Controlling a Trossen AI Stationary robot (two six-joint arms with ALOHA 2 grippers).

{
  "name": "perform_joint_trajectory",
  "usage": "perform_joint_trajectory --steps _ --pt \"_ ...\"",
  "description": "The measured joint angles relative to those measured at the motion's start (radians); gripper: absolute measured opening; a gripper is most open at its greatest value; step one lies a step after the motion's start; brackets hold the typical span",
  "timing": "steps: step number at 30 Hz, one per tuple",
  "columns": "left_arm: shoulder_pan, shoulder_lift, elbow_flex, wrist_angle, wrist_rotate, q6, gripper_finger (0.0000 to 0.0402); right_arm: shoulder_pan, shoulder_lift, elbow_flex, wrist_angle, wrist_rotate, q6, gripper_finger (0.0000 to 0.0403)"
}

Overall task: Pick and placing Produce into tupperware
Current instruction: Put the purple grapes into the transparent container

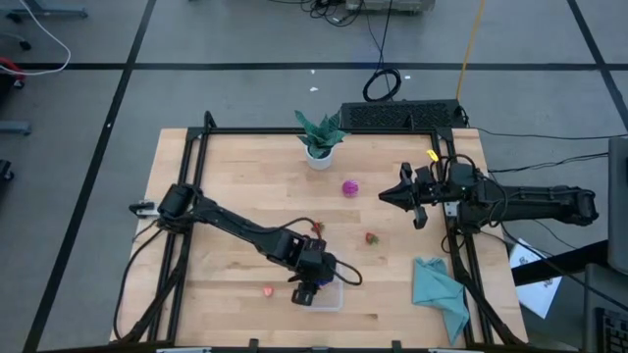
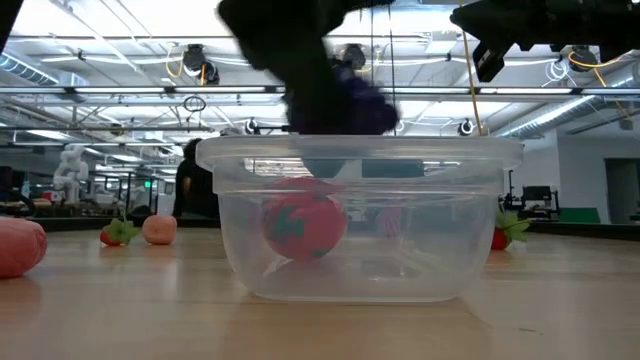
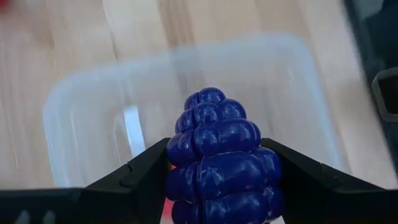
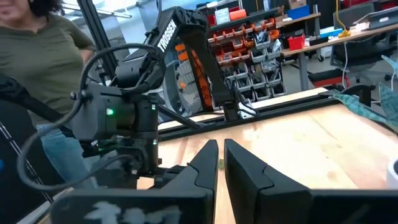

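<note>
The clear tupperware (image 1: 335,298) stands near the table's near edge, with a red toy fruit (image 2: 303,222) on its floor. My left gripper (image 1: 312,291) hovers right above it, shut on a dark purple grape bunch (image 3: 214,155), which also shows over the tupperware's rim (image 2: 362,104). Loose on the wood lie a magenta piece (image 1: 349,187), two red pieces (image 1: 371,237) (image 1: 316,227) and two pinkish ones (image 1: 268,290). My right gripper (image 1: 386,196) waits shut, raised over the table's right side. My left gripper pinches the grape bunch between its two fingers (image 3: 140,171), one on each flank of the bunch's wide part (image 3: 178,171). The fingers come from above, pointing down. The bunch is lifted clear, just over the open tupperware (image 3: 81,118).
A green potted plant (image 1: 319,137) stands at the far edge. A teal cloth (image 1: 438,290) lies at the near right corner. Black frame rails (image 1: 191,176) run along the table's sides. A red piece lies between the plant and the tupperware. A person shows beyond the table (image 4: 37,56).
</note>
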Motion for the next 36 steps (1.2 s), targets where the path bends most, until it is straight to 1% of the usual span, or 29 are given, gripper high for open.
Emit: perform_joint_trajectory --steps 11,19,30,36 --pt "-0.013 0.002 0.010 0.037 -0.016 -0.019 0.0241 0.000 -0.006 0.000 0.062 0.002 -0.011 0.0018" --pt "-0.038 0.002 0.010 0.041 -0.030 -0.030 0.0241 0.000 -0.006 0.000 0.069 0.003 -0.016 0.0018" --pt "-0.038 0.011 0.010 0.072 -0.043 -0.054 0.0241 0.000 -0.006 0.000 0.072 0.003 -0.015 0.0018" --pt "-0.038 0.031 0.008 0.059 -0.042 -0.050 0.0241 0.000 -0.006 0.000 0.084 0.004 -0.015 0.0018"
